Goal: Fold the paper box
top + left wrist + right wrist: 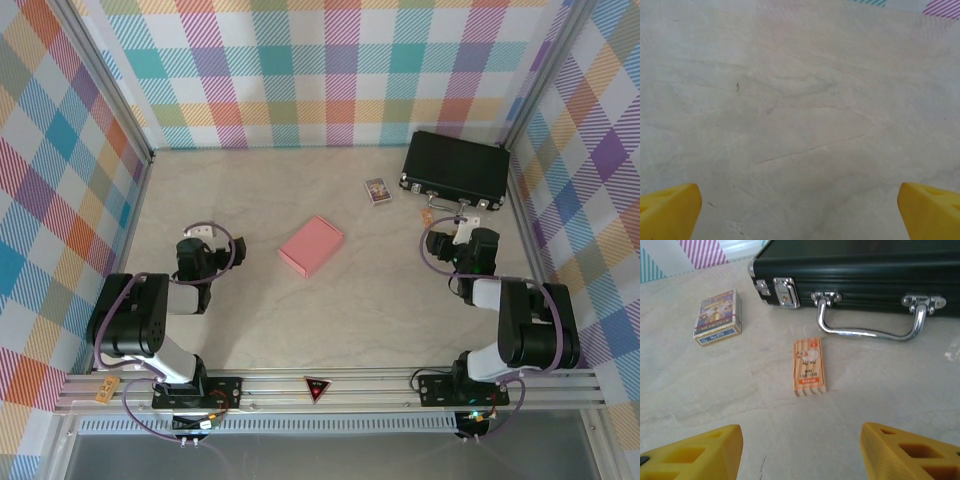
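Paper box [311,245]: mid-table, between the arms, touching neither | form: closed rectangular block, apparently already folded, little seemingly left | left gripper [800,212]: jaws spread, empty | right gripper [800,450]: jaws spread, empty, facing black case [855,270]

One salmon-pink paper box [311,245] is counted on the single marble-patterned table [330,310]. One black hard case [855,265] is seen, fitted with one chrome handle [870,331]. One small printed card pack [717,317] and one wooden block [809,367], printed with one sheep, are recorded. Two robot arms are tallied, the left arm [140,325] and the right arm [525,335]. Two grippers are carried, the left gripper [800,212] and the right gripper [800,452], and two yellow fingers [695,455] are shown on each.
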You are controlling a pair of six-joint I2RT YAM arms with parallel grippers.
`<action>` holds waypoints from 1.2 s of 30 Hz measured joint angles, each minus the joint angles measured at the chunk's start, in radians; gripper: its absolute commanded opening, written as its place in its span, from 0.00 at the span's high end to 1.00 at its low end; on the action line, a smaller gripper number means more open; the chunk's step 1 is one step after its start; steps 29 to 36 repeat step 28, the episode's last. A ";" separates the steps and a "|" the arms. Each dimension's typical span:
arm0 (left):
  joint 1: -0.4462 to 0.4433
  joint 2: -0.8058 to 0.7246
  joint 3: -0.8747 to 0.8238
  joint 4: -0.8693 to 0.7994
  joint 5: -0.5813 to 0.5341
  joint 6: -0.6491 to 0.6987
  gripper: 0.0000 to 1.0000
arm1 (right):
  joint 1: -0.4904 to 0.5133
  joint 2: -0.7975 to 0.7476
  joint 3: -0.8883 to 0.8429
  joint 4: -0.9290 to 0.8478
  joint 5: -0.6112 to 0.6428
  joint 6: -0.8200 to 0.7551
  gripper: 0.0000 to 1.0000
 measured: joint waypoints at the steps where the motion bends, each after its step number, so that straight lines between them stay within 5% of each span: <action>1: 0.000 0.010 0.000 0.006 0.000 0.000 0.00 | 0.008 0.012 0.000 0.027 0.008 -0.011 0.35; 3: -0.002 0.015 0.000 0.011 -0.006 0.001 0.00 | 0.033 0.045 -0.002 0.074 0.024 -0.024 0.32; 5: -0.008 0.015 0.008 0.013 -0.023 0.004 0.00 | 0.055 0.062 -0.003 0.072 0.046 -0.034 0.00; 36: -0.017 0.015 0.026 0.015 -0.041 0.038 0.00 | 0.071 0.067 -0.003 0.077 0.094 -0.045 0.01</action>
